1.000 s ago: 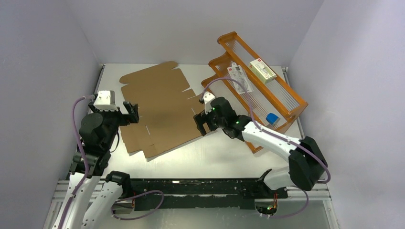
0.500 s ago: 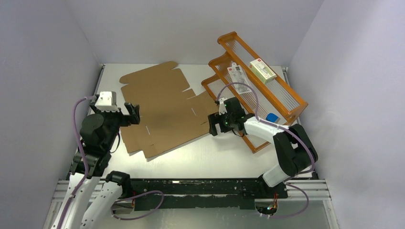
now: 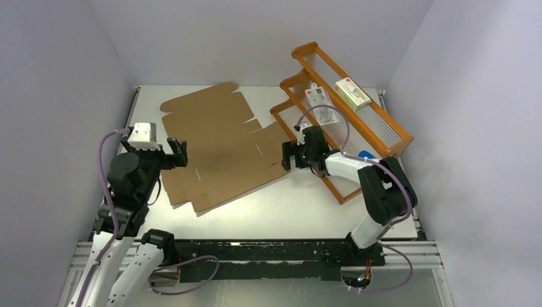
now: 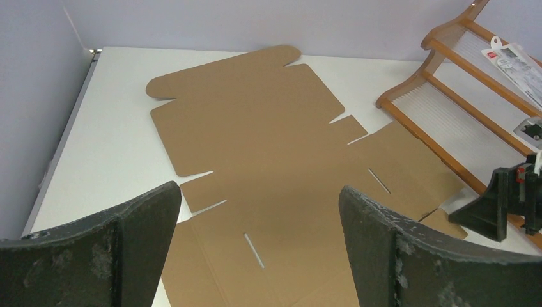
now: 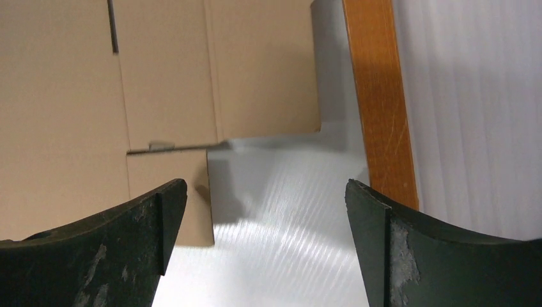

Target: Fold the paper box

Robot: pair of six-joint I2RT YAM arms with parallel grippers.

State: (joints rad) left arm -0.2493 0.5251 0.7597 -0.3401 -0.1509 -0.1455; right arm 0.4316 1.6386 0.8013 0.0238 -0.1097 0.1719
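Here, a white bench (image 3: 300, 204) carries a flat, unfolded sheet of brown die-cut corrugated cardboard (image 3: 220, 150), which lies between the two sets of jaws. An orange wire-fronted wooden rack (image 5: 377, 96) stands just beside the right jaws. The left jaws, spread wide and empty, sit at the sheet's left edge. The right jaws, equally wide and empty, point down at its right flap. Beyond the right jaws, small white packages (image 3: 351, 94) rest on the rack.

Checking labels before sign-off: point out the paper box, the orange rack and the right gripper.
paper box (image 3: 217, 150), top external view, middle of the flat sheet.
orange rack (image 5: 377, 96), right wrist view, wooden rail.
right gripper (image 5: 261, 192), right wrist view, midway between open fingertips.
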